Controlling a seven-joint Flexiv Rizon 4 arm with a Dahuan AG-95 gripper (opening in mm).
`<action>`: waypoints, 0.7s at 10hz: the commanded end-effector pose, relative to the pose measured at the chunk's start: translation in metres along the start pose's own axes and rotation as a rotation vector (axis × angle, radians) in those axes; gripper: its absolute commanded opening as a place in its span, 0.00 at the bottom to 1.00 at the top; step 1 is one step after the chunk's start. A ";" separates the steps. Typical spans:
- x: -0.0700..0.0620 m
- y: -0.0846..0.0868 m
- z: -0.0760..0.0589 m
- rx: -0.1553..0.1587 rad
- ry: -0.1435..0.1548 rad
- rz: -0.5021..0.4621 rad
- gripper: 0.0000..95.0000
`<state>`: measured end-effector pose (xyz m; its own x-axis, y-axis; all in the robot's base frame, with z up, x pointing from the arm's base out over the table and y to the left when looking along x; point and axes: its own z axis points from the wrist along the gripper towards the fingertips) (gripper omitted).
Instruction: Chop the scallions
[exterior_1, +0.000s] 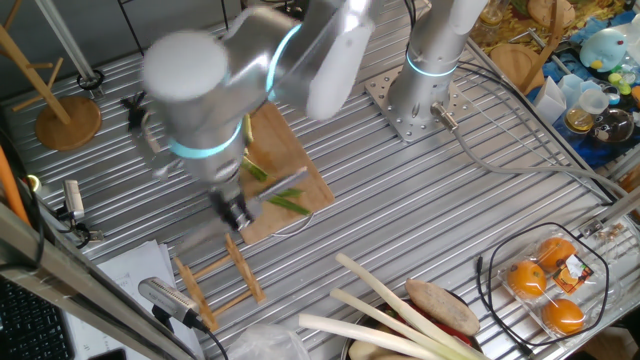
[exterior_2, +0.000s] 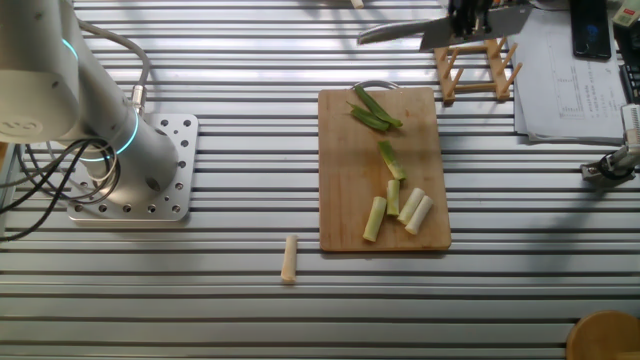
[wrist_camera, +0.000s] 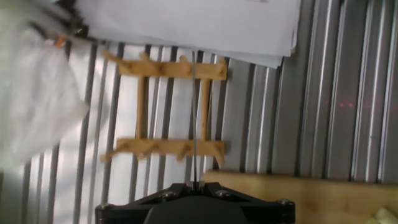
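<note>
The scallions lie as short cut pieces on a wooden cutting board (exterior_2: 340, 200): dark green pieces (exterior_2: 372, 110) at its far end, pale pieces (exterior_2: 410, 208) at the near end. One pale piece (exterior_2: 290, 259) rests off the board on the ribbed table. In one fixed view, green pieces (exterior_1: 288, 201) show on the board beside the blurred gripper (exterior_1: 233, 212). The gripper (exterior_2: 475, 18) is beyond the board's far end, above a small wooden rack (exterior_2: 478, 70), shut on a knife (exterior_2: 400, 32) whose blade points out sideways. In the hand view the blade (wrist_camera: 194, 112) appears edge-on over the rack (wrist_camera: 168, 106).
Thick pale leek-like stalks (exterior_1: 390, 310) and a wire basket (exterior_1: 497, 258) of wrapped oranges sit at the front right. Paper sheets (exterior_2: 575, 80) lie beside the rack. The arm's base plate (exterior_2: 130, 170) is bolted left of the board. A wooden stand (exterior_1: 68, 120) is at the far left.
</note>
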<state>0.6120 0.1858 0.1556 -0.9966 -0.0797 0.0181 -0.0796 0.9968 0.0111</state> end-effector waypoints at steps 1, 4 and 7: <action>-0.014 0.001 0.012 0.028 -0.001 0.005 0.00; -0.016 -0.002 0.018 0.040 -0.006 0.001 0.00; -0.016 -0.005 0.022 0.049 -0.012 0.003 0.00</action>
<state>0.6265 0.1821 0.1325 -0.9971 -0.0764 0.0004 -0.0764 0.9964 -0.0374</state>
